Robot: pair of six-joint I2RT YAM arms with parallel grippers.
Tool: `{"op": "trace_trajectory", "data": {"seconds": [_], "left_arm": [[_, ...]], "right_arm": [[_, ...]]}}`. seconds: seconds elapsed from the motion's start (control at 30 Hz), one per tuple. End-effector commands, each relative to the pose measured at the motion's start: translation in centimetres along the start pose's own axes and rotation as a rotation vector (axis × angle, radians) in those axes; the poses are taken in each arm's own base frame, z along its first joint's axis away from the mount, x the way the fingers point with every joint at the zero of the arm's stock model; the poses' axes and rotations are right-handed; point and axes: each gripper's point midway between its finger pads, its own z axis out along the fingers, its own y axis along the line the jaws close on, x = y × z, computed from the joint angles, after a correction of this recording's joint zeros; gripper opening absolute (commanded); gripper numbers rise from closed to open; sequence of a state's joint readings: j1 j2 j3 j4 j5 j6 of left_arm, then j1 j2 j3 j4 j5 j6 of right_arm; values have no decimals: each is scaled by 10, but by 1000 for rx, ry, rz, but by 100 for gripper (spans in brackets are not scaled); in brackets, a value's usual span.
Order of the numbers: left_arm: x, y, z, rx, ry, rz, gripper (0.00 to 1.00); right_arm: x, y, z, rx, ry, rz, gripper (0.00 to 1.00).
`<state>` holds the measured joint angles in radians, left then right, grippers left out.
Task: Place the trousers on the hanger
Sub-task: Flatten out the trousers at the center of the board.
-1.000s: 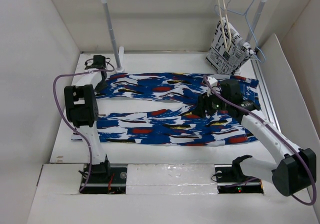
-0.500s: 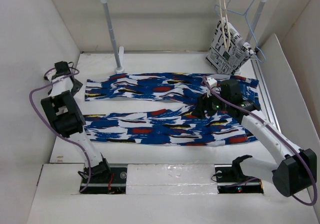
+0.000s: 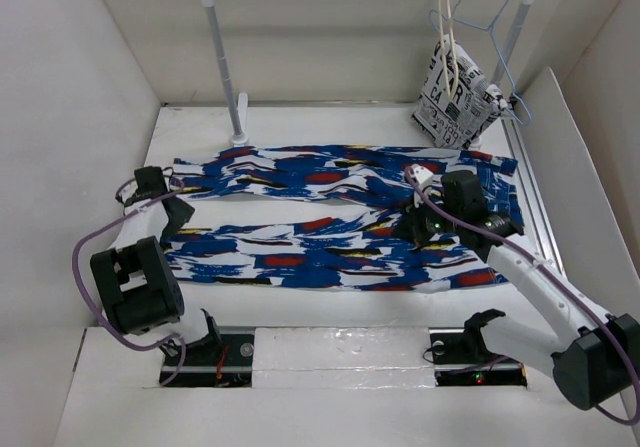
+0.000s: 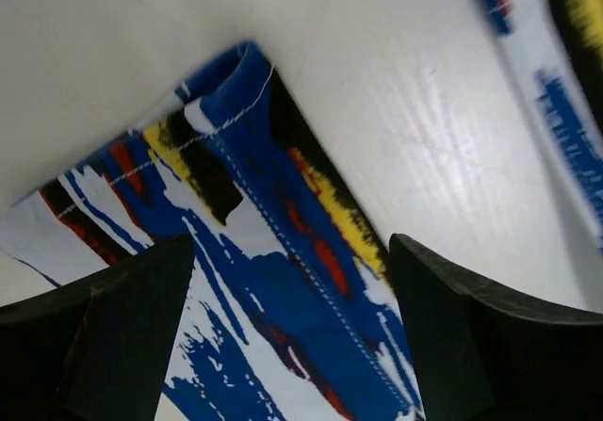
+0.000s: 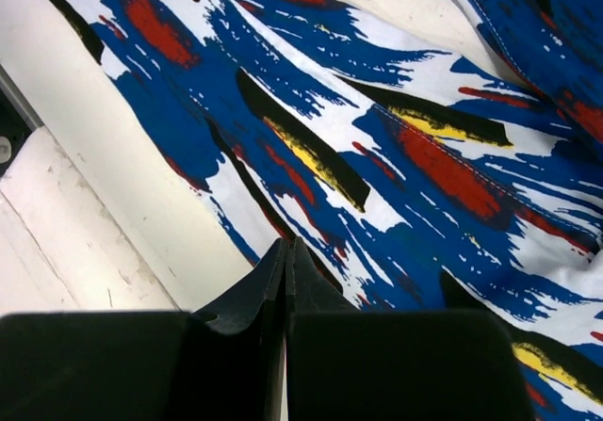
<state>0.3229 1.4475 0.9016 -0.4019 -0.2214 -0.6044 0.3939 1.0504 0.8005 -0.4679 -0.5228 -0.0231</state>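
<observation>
White table [image 3: 330, 127], trousers [image 3: 320, 242] flat; wrist cams: L gripper [image 4: 292, 289] apart, R gripper [image 5: 285, 250] together

Item 1, left arm [image 3: 135, 287]: links were white, joint housings bulky and black; a purple cable [image 3: 77, 267] ran alongside in a loose loop.
Item 2, right arm [image 3: 540, 292]: same white links and black housings, same purple cabling; a small green light glowed just behind the fingers.
Item 3, left fingers [image 4: 122, 336]: matte black, broad, blunt slabs.
Item 4, right fingers [image 5: 236, 336]: matte black, tapering to a thin wedge.
</observation>
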Motion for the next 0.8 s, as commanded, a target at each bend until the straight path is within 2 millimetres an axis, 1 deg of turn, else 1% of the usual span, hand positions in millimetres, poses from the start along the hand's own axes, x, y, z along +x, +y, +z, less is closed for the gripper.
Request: {"op": "trace_trajectory", "data": {"seconds": [0.0, 0.03, 0.07, 0.1, 0.13, 0.17, 0.2, 0.23, 0.3, 0.33, 0.37, 0.4, 0.43, 0.47, 0.5, 0.53, 0.57, 0.6, 0.63, 0.67, 0.7, 0.73, 0.77], "left_arm": [[24, 1, 8, 32, 78, -20, 80], [29, -3, 11, 51, 103, -11, 70], [34, -7, 20, 59, 129, -7, 61], [37, -11, 23, 70, 147, -6, 50], [38, -13, 27, 71, 158, -8, 30], [39, -16, 35, 65, 170, -7, 24], [39, -16, 39, 58, 177, -7, 18], [40, -16, 44, 47, 183, -2, 8], [36, -17, 56, 16, 179, 6, 4], [38, -15, 64, -8, 186, 16, 0], [26, -19, 66, -20, 163, 14, 0], [20, -19, 70, -39, 147, 22, 0], [19, -21, 76, -45, 153, 32, 0], [4, -33, 78, -29, 131, 32, 0], [-1, -37, 79, -30, 129, 33, 0], [-3, -40, 85, -36, 138, 39, 0], [-17, -50, 83, -19, 115, 34, 0], [-23, -54, 84, -17, 109, 32, 0], [-26, -57, 85, -17, 111, 31, 0], [-31, -64, 78, 8, 113, 33, 0], [-30, -65, 77, 17, 122, 37, 0], [-35, -69, 67, 45, 106, 35, 4], [-32, -65, 61, 54, 107, 36, 13]], "right_arm": [[-20, 6, -10, 6, -63, -60, 2], [-21, 5, -11, 16, -64, -56, 2], [-22, 6, -13, 19, -70, -54, 2], [-25, 6, -15, 21, -74, -53, 3], [-26, 6, -16, 28, -75, -46, 5], [-26, 7, -19, 33, -77, -45, 5], [-28, 4, -22, 46, -83, -38, 6], [-32, 3, -25, 65, -94, -37, 7], [-37, 0, -32, 91, -114, -30, 7], [-41, -1, -35, 111, -124, -32, 8], [-42, -4, -38, 124, -133, -29, 8], [-45, -5, -41, 132, -143, -30, 8], [-46, -4, -43, 132, -154, -2, 9], [-48, -6, -44, 140, -160, 7, 9], [-49, -6, -45, 140, -163, 7, 10], [-48, -7, -45, 146, -159, 13, 10], [-49, -10, -45, 158, -161, 21, 10], [-48, -12, -44, 163, -156, 25, 10], [-47, -13, -43, 167, -150, 30, 11], [-45, -14, -41, 166, -139, 34, 17], [-46, -14, -42, 166, -141, 33, 17], [-45, -13, -42, 161, -132, 31, 25], [-46, -12, -42, 157, -135, 29, 30]]}}
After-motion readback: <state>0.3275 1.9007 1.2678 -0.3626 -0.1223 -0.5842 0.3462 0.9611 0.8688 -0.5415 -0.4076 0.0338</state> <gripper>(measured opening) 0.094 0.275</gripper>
